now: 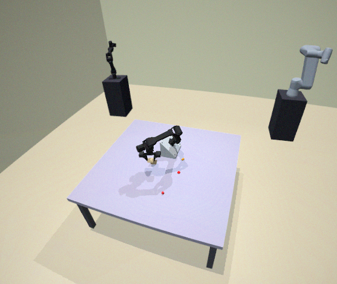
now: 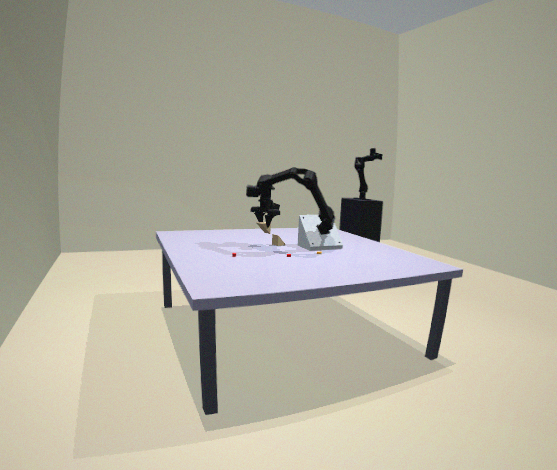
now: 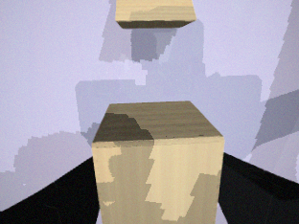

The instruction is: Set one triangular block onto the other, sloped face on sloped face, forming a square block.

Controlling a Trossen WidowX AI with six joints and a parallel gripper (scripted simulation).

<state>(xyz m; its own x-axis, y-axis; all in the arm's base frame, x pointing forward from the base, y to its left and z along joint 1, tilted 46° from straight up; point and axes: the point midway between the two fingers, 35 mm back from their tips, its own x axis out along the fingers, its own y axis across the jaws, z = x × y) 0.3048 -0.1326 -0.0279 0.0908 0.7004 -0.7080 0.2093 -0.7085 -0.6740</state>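
Lavender table is sitting in a beige room, with the arm carrying one wedge toward its partner.

Nearest the wrist camera, the gripper is clamping the held triangular block between its dark fingers, keeping it up off the table. Further out, the other triangular block is resting on the table, lying straight ahead of the held one along the wrist view and a bit lower, apart from it. In the exterior view it is sitting just beside and below the gripper, toward the arm's grey base. I'd guess the next bit is sliding forward and lining up the slopes before lowering. Small red and orange markers are lying further along.
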